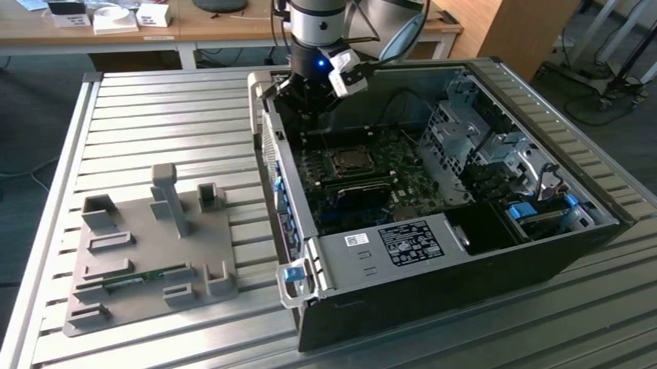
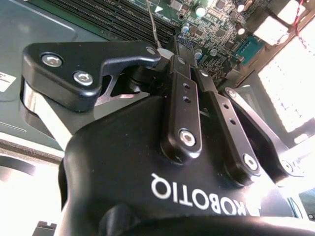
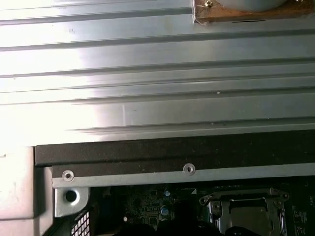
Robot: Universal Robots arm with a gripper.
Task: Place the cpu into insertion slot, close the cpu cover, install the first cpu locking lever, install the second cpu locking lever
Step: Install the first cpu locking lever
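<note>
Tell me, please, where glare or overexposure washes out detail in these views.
First wrist view: the ribbed table glares nearly white, while the motherboard sits dark. Second wrist view: white burnout beyond the gripper. Exterior view: even light, no harsh glare.

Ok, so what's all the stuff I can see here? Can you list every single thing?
table: one, silver ribbed metal, under everything.
computer case: one, black, open, on the table.
circuit board: one, green, inside the case.
cpu cover: one, silver frame, mid-board; looks flat.
memory slots: a few, long and black, beside the cover.
holder tray: one, grey, on the table at the exterior view's left.
small circuit strip: one, green, lying in the tray.
wooden desk: one, brown, behind the table.
white boxes: several, on the desk.
robot arm: one, grey, reaching down into the case.
gripper: one, black, above the board by the case's far wall.
</note>
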